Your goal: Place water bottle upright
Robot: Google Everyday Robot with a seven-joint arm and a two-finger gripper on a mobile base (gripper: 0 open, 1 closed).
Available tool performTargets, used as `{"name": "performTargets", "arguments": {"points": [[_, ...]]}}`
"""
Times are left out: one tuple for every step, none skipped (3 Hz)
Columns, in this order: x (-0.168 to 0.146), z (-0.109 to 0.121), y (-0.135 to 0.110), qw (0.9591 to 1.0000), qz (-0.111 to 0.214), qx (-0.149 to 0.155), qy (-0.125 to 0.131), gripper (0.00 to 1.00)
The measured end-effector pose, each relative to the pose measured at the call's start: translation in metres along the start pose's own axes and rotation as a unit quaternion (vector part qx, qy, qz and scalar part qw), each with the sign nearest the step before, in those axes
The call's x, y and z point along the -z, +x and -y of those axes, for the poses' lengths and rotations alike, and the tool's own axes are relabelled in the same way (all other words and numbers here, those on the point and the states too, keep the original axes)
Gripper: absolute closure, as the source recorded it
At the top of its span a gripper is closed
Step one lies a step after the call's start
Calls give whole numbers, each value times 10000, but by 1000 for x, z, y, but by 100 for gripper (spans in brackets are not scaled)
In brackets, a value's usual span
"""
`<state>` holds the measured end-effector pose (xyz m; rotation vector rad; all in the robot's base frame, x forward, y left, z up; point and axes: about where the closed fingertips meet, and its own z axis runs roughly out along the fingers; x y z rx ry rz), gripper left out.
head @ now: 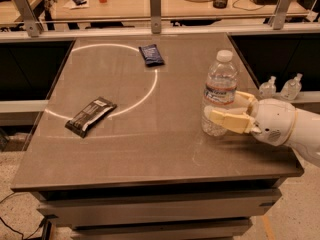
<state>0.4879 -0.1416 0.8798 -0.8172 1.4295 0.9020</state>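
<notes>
**Item:** water bottle [219, 91]. Stands upright on the table [150, 149], toward the right edge, with the white cap uppermost. It is set well apart from the dark snack bar [90, 116] and the blue packet [151, 54].

**Item:** gripper [223, 110]. Located at the right of the table, level with the bottle's lower half. The fingers are opening around the ribbed lower body, one across the near side and one behind. The bottle is being let go, and nothing else is held.

**Hazards, as judged:**
1. **Tipping on release.** If the fingers are opened unevenly, or the arm is pulled back before both are clear, the bottle may be dragged over.
2. **Poor seating.** Full contact of the base with the surface cannot be confirmed. A wobble is to be expected if the bottle is let go slightly raised or tilted.
3. **Spring-back.** A thin ribbed wall, once squeezed, may flex outward and nudge the bottle.
4. **Edge loss.** Little table is left on the right. A fall that way may carry the bottle off toward the two small pump bottles [280, 87] beyond.
</notes>
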Motion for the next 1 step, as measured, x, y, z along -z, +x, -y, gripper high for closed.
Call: {"name": "performTargets", "arguments": {"points": [[0, 0, -1, 10000, 0, -1, 0, 61]]}}
